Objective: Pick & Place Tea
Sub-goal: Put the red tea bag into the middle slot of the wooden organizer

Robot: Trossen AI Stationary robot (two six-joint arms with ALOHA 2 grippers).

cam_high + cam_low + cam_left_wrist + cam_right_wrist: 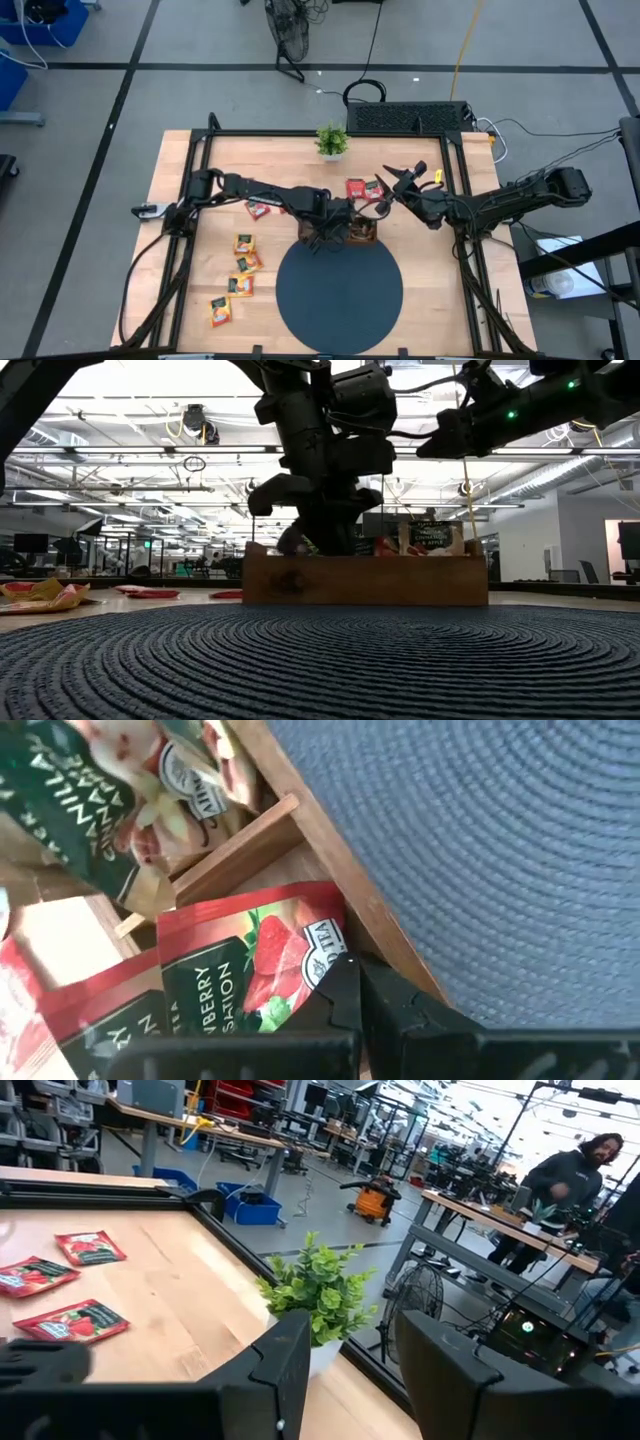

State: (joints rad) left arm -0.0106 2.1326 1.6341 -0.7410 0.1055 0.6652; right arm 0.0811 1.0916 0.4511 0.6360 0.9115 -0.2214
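Note:
The brown wooden tray (362, 236) stands at the far edge of the dark round mat (340, 292). My left gripper (358, 992) is down in one compartment, shut at a red tea sachet (255, 970). Dark green and beige sachets (150, 780) stand in the neighbouring compartment. Red sachets (355, 187) (258, 208) lie flat on the table beyond and left of the tray. Several yellow-orange ones (243, 243) lie left of the mat. My right gripper (345, 1370) hangs open and level above the table's far right, holding nothing. My left gripper pinches the red sachet by its corner (332, 958) between its two fingers, coming steeply from above. The sachet spreads out sideways from the fingertips inside the compartment, beside the tray's front wall (360, 910). Whether its lower edge rests on the tray floor is hidden.
A small green potted plant (331, 140) stands at the table's far edge, straight ahead of my right gripper. Another red sachet (70, 1020) sits in the tray beside the held one. A person (565, 1190) stands far off in the room.

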